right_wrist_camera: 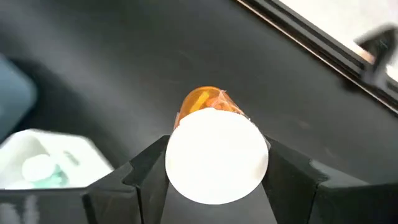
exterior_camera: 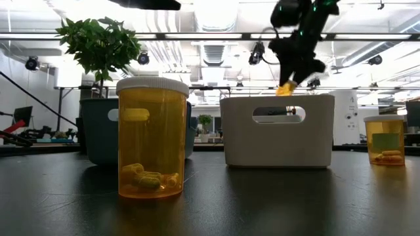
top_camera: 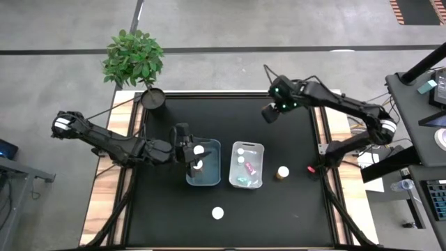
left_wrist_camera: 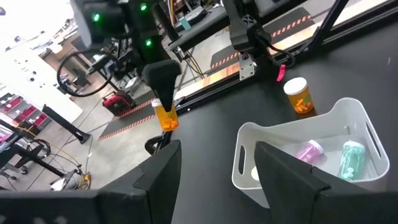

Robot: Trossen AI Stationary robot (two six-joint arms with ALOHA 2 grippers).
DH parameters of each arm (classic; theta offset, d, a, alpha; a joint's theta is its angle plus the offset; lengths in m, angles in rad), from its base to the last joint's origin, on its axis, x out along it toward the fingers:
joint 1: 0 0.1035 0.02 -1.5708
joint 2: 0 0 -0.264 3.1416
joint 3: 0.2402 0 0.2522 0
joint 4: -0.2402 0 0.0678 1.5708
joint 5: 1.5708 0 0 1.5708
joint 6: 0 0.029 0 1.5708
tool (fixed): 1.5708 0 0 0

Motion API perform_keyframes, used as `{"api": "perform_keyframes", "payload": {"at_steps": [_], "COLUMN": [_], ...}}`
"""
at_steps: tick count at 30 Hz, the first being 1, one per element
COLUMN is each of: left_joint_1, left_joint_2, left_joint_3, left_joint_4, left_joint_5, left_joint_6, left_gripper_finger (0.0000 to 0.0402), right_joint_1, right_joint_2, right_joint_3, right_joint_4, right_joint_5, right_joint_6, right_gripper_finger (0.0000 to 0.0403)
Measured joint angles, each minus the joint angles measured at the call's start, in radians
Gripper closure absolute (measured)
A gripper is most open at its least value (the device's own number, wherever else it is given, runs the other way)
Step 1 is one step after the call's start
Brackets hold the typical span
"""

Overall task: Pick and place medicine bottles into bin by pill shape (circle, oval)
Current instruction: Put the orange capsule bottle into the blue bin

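**Capped bottle held aloft over the far side of the table**

Above the table's far edge, right of centre, the right gripper (right_wrist_camera: 214,163) is clamped on an orange bottle (right_wrist_camera: 208,102), its fingers pressed against either side of the round white cap (right_wrist_camera: 216,157), with the body hanging below. That looks the sound place to hold: the cap seems stiff, and its rim gives the pads something to bite. The bottle is probably light, smooth hard plastic, so it could slip or swing if squeezed weakly, though it should not crush.

The left gripper (left_wrist_camera: 217,168) hovers over the blue-grey bin (top_camera: 212,148) near the table's middle, fingers apart and empty.

Just beside it stands the white bin (top_camera: 247,146), thin-walled with cut-out handles, holding a pink bottle (left_wrist_camera: 308,151), a teal bottle (left_wrist_camera: 349,159) and a white-capped one.

Two more orange bottles stand upright on the matte black surface: one (top_camera: 282,171) right of the white bin, one (top_camera: 218,213) near the front edge, with pills showing through its translucent wall in the low view. A potted plant (top_camera: 136,59) sits at the far left corner.
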Motion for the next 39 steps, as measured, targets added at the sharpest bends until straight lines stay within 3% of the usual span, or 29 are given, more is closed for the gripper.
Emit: {"api": "perform_keyframes", "payload": {"at_steps": [16,21,29,39], "left_joint_1": [0.0,0.0,0.0,0.0], "left_joint_2": [0.0,0.0,0.0,-0.002], "left_joint_3": [0.0,0.0,-0.001,-0.002], "left_joint_4": [0.023,0.023,0.013,-0.017], "left_joint_5": [0.0,0.0,-0.002,-0.076], "left_joint_6": [-0.052,-0.052,-0.05,-0.049], "left_gripper_finger": [0.0214,0.0214,0.0214,0.0214], "right_joint_1": [0.35,0.377,0.38,0.393], "right_joint_2": [0.009,0.062,0.207,0.379], "right_joint_3": [-0.001,0.019,0.15,0.332], "right_joint_4": [0.354,0.404,0.401,0.263], "right_joint_5": [0.002,-0.01,-0.126,-0.159], "right_joint_6": [-0.083,-0.036,-0.029,-0.075], "right_gripper_finger": [0.0195,0.0195,0.0195,0.0195]}}
